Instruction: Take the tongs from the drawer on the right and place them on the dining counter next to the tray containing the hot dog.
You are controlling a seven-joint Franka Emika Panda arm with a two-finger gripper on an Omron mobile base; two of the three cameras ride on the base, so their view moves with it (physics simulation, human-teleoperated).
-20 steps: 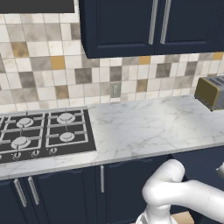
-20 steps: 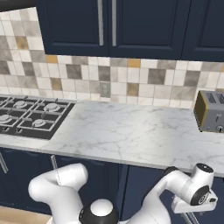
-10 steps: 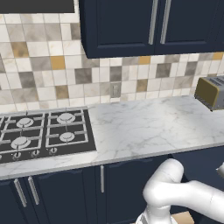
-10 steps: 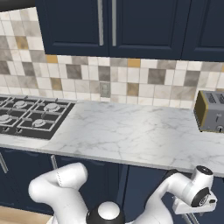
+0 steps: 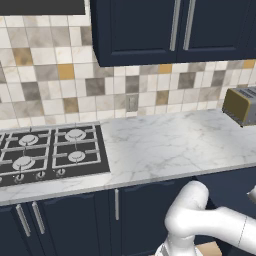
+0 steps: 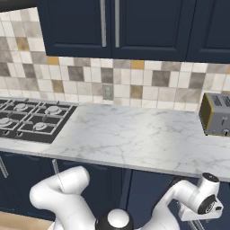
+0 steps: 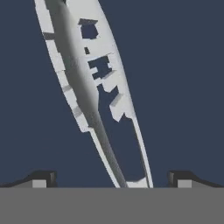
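Since a second ago, the arm's wrist is sinking lower at the right, under the worktop edge. Wide open and holding nothing, the gripper (image 7: 112, 181) is hanging close over the tongs (image 7: 89, 94), which are lying on the navy drawer (image 7: 183, 87) floor between its fingertips. Farther back, a toaster (image 6: 215, 114) is sitting on the marble worktop (image 6: 134, 137).

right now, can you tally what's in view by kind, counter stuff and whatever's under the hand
stove: 1
toaster: 1
wall outlet: 1
tongs: 1, lying on the navy drawer floor between the open end effector's fingertips
total: 4 things
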